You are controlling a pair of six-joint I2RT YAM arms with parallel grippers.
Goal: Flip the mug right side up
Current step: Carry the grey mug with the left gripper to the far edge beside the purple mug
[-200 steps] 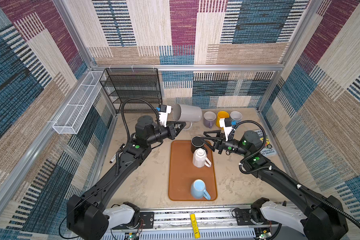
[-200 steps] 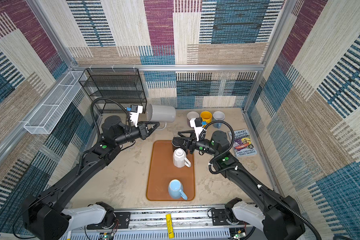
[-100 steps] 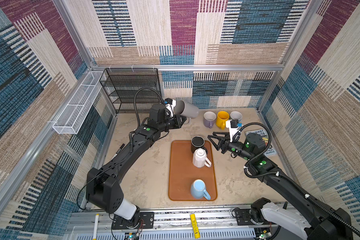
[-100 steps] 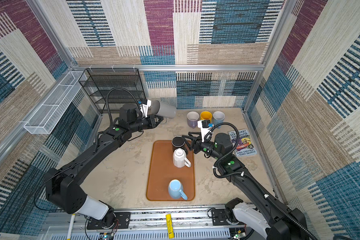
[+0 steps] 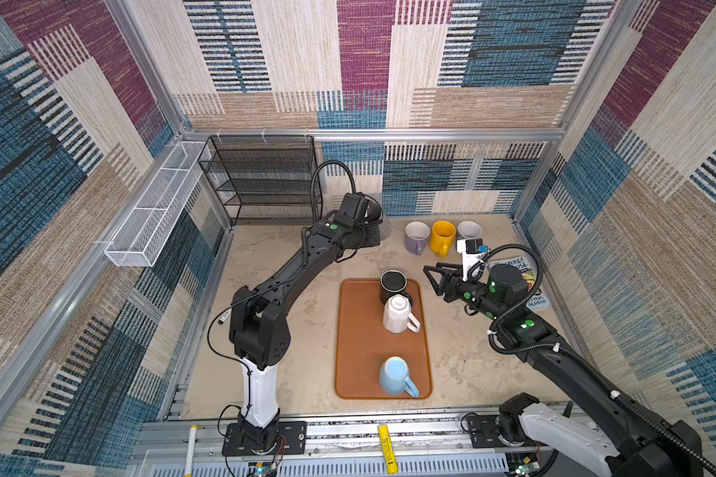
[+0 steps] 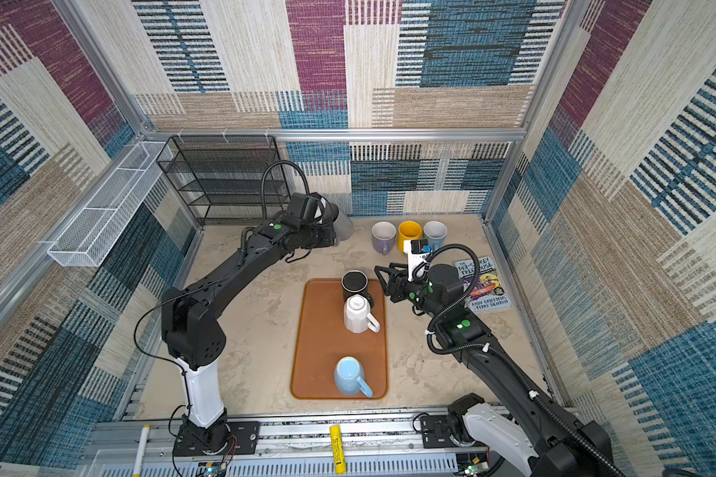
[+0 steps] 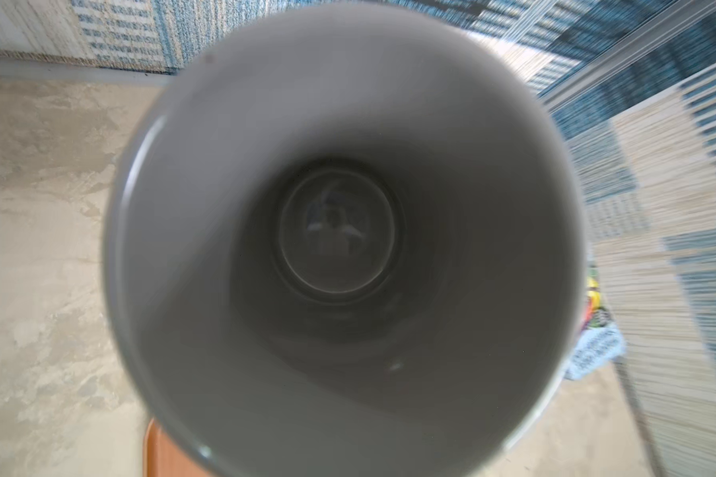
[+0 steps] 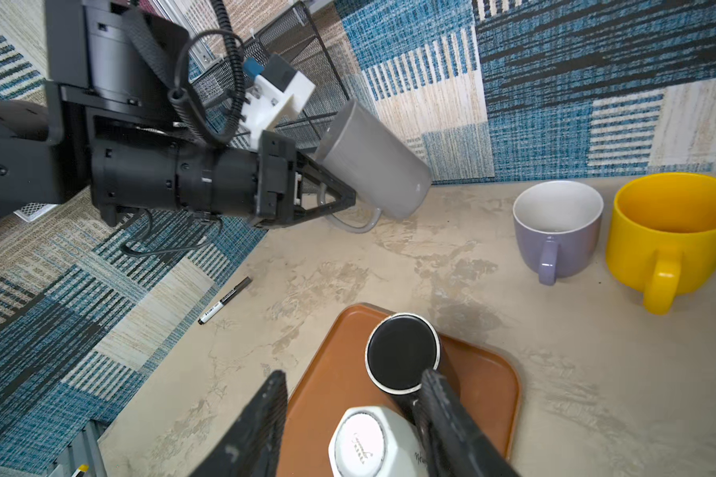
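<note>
Half done: left gripper (image 8: pixel 342 199) clamps grey mug (image 8: pixel 373 161) by its handle, tilted near the tabletop (image 5: pixel 306 314) back edge; right gripper (image 5: pixel 432 277) half-open, empty.

Grey mug (image 7: pixel 344 247) seen mouth-on, its dim interior filling most of the view, round base at centre. Beside it, mottled beige worktop (image 7: pixel 38 247); a corner of an orange tray (image 7: pixel 154 454); striped blue-and-cream wall (image 7: pixel 658 186).

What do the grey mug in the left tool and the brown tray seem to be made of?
The grey mug is likely glazed ceramic: thick rim, smooth wall with a soft sheen inside. The brown tray is probably moulded plastic: even colour, rounded corners, raised lip, faint gloss. Coated wood cannot be ruled out.
</note>
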